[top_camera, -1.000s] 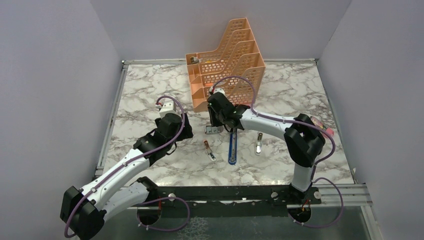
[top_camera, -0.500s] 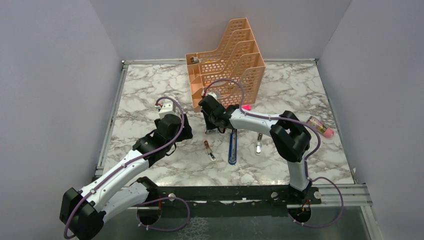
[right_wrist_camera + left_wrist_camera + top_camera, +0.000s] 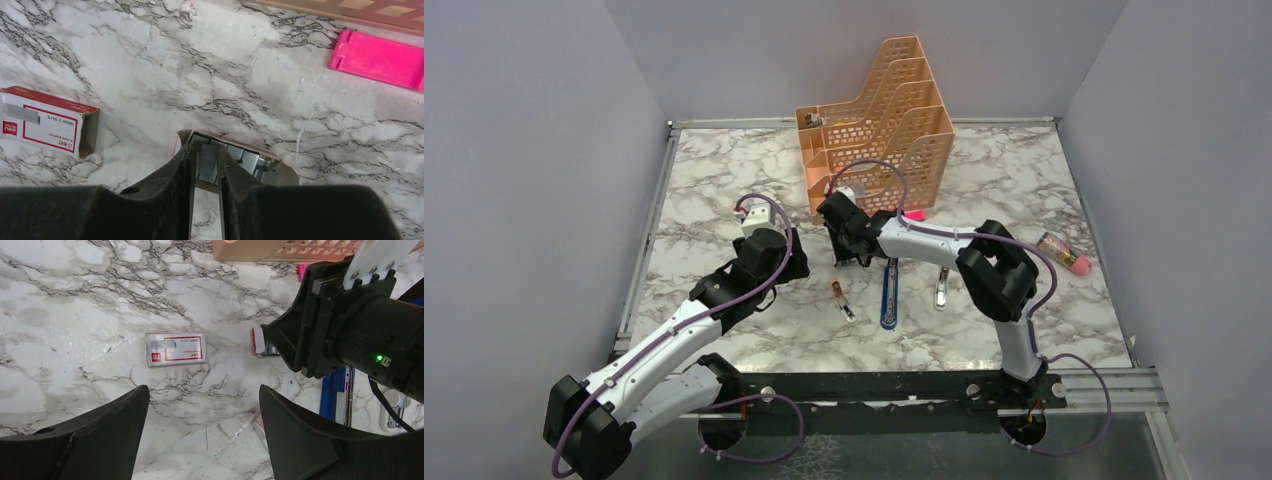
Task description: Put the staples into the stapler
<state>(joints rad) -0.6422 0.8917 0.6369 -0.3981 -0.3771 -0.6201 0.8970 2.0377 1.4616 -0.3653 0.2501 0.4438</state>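
The stapler (image 3: 889, 295), long and blue, lies on the marble; its blue edge also shows in the left wrist view (image 3: 332, 392). The white box with the red label (image 3: 176, 349) lies empty and apart, and also shows in the right wrist view (image 3: 47, 121). The inner tray of silvery staples (image 3: 252, 159) sits under my right gripper (image 3: 206, 165), whose fingers are closing on a strip of staples in the tray. In the top view the right gripper (image 3: 849, 243) is just left of the stapler's far end. My left gripper (image 3: 205, 435) hangs open and empty above the marble, near the box.
An orange file rack (image 3: 874, 120) stands at the back. A flat bright-pink bar (image 3: 380, 59) lies beside it. A peach-pink oblong piece (image 3: 840, 299) and a small white capsule-like piece (image 3: 941, 288) flank the stapler. A pink-capped item (image 3: 1064, 252) lies far right.
My right arm has swung left and its gripper has shifted slightly left over the staple tray. The left arm has barely moved.
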